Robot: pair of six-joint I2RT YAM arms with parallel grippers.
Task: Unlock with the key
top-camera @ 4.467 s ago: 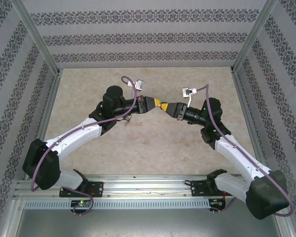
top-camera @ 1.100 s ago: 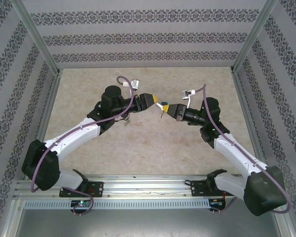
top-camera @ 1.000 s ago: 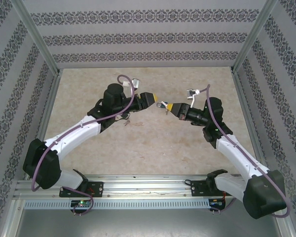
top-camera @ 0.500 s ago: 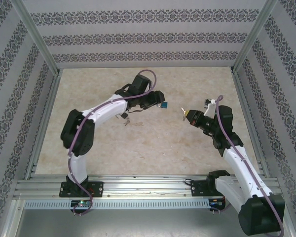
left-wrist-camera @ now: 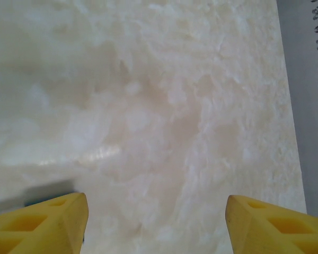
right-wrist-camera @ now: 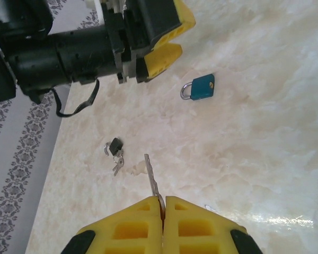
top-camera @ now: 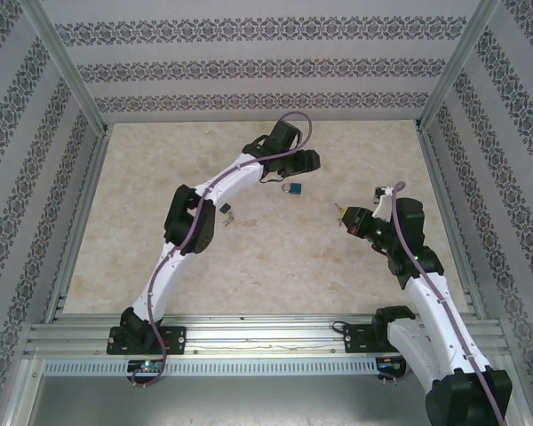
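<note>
Marbled beige tabletop, patterned walls, blue padlock, L fingers apart, R fingers clamped on key.

Left arm: stretched far forward, elbow bent | left gripper: pointing down, yellow fingers spread wide apart | right arm: reaching forward, wrist turned left | right gripper: fingertips pressed together, pinching the key
</note>
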